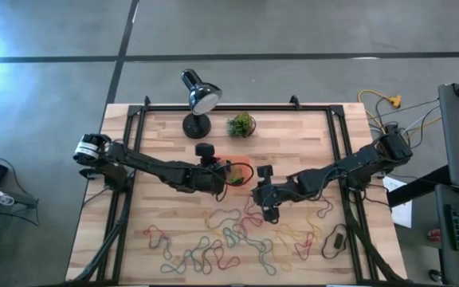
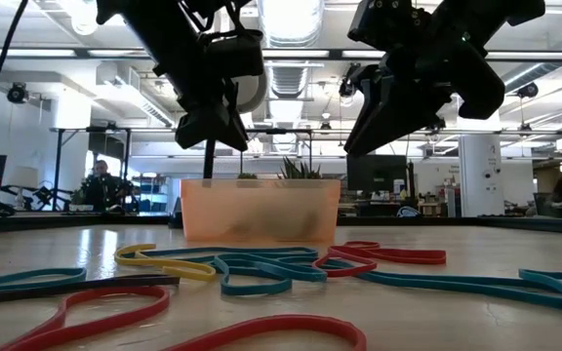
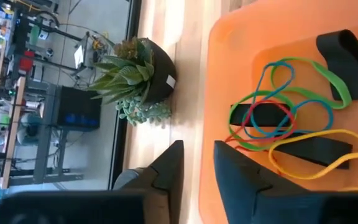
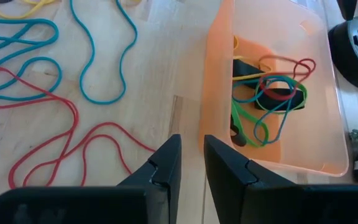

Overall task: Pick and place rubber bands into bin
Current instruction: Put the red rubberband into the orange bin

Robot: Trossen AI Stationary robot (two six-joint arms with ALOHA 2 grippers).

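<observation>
Judging progress: only a start has been made, I reckon; most of the work is left.
Bin: the orange-red bin (image 1: pixel 237 171) sits mid-counter, in front of the potted plant (image 1: pixel 241 124) and the desk lamp (image 1: pixel 200 99).
Done: a small tangle of bands in the bin (image 4: pixel 272 87), red, green, blue and yellow, lies on its floor.
Left: loose rubber bands (image 1: pixel 229 239) are strewn over the near part of the counter (image 1: pixel 166 135), well over a dozen by my guess.
Left gripper (image 3: pixel 197 168): hangs over the bin's edge, jaws narrowly parted and empty.
Right gripper (image 4: pixel 191 158): hovers just beside the bin, over bare wood next to a red band (image 4: pixel 61 137), jaws narrow and holding nothing.
</observation>
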